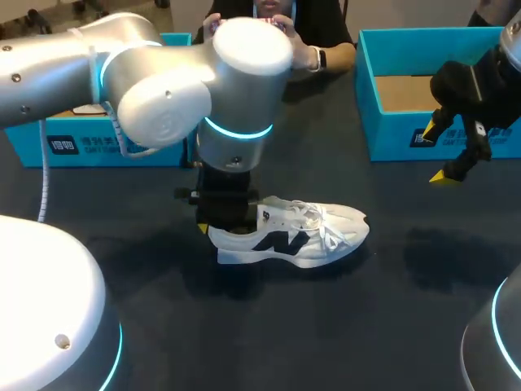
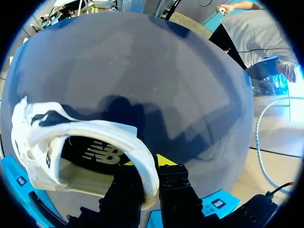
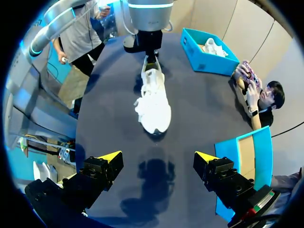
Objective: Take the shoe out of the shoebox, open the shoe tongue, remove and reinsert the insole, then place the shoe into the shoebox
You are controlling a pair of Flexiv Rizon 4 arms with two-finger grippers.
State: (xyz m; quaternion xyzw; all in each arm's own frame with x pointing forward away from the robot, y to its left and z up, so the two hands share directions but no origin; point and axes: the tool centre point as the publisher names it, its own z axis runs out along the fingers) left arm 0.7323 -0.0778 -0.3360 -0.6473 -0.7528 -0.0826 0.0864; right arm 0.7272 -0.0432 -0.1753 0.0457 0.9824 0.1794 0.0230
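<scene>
- Your left gripper [image 2: 148, 167] pinches the padded heel collar of the white shoe [image 2: 38, 142].
- It is held upright just above the smooth dark table [image 1: 391, 318].
- Your right gripper [image 3: 157, 159] hangs spread wide.

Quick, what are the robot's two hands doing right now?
Left gripper: shut on the shoe, at its heel rim.
Right gripper: open, holding nothing.

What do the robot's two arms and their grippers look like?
Both are smooth, rounded silver-grey metal segments. The left arm has glowing cyan rings at its joints and a white spiral cable beside it; the right arm shows a cyan ring too. The left gripper and the right gripper are blocky black, each with two fingers ending in bright yellow wedge tips.
</scene>
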